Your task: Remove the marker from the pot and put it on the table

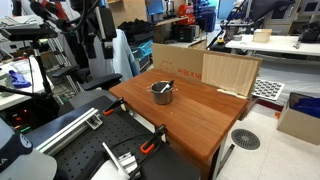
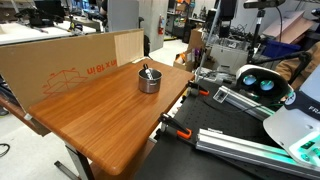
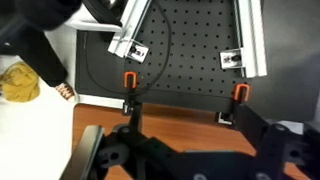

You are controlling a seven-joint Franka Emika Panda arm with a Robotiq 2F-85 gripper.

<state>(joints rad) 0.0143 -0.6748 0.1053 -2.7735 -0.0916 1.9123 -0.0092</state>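
The small silver-grey pot [image 1: 162, 94] stands near the middle of the reddish-brown table [image 1: 200, 115], and shows in both exterior views [image 2: 149, 81]. The black marker [image 1: 166, 86] leans inside it, its end poking over the rim [image 2: 145, 70]. My gripper [image 3: 190, 128] is high above the table's edge on the robot side, far from the pot. Its dark fingers are apart with nothing between them. The wrist view shows the table edge [image 3: 170, 122], not the pot or the marker. In an exterior view the arm [image 1: 100, 35] stands at the front left.
A pale plywood board [image 1: 230, 72] stands along the table's far edge [image 2: 60, 65]. A black perforated plate with aluminium rails [image 3: 190, 45] adjoins the near edge, with orange clamps [image 3: 129, 80] [image 3: 240, 93]. A round grey disc [image 1: 245, 139] lies on the floor.
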